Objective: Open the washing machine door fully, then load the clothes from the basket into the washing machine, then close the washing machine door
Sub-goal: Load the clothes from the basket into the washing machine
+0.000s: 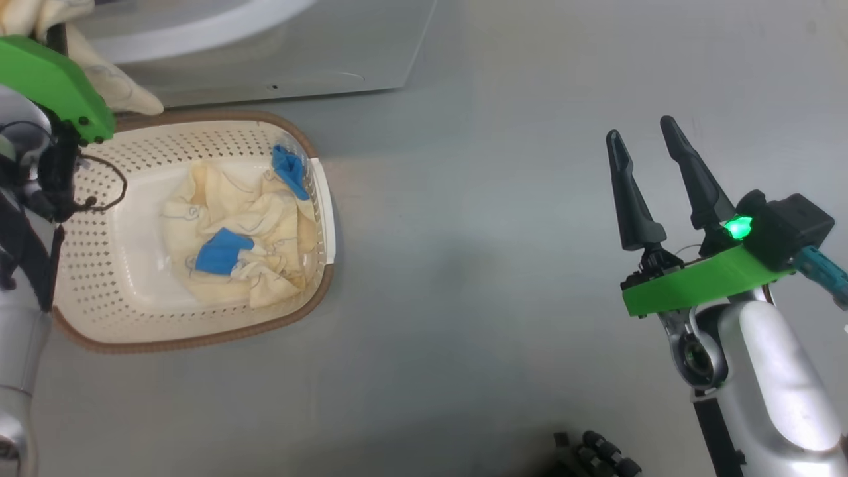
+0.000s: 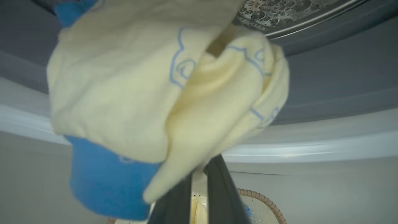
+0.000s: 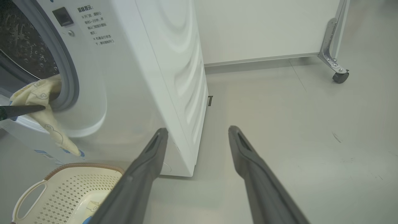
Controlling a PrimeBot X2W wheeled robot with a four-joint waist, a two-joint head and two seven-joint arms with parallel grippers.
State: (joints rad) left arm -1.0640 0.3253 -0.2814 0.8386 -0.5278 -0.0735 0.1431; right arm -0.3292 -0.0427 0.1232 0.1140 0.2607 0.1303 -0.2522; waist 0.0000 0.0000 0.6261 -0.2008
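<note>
My left gripper (image 2: 199, 169) is shut on a pale-yellow garment (image 2: 140, 93) with a blue patch. It holds it at the mouth of the washing machine (image 3: 140, 62), below the steel drum (image 2: 279, 9). In the right wrist view this garment (image 3: 40, 93) drapes over the grey seal and hangs down the white front. More clothes (image 1: 232, 232) lie crumpled in the cream basket (image 1: 199, 341) on the floor before the machine. My right gripper (image 1: 639, 129) stands open and empty over bare floor, right of the basket. The washing machine door is out of view.
Grey floor spreads to the right of the washing machine. A white panel on a metal bracket with a caster (image 3: 340, 76) stands at the back right. Dark knobbed robot parts (image 1: 596, 454) show at the head view's bottom edge.
</note>
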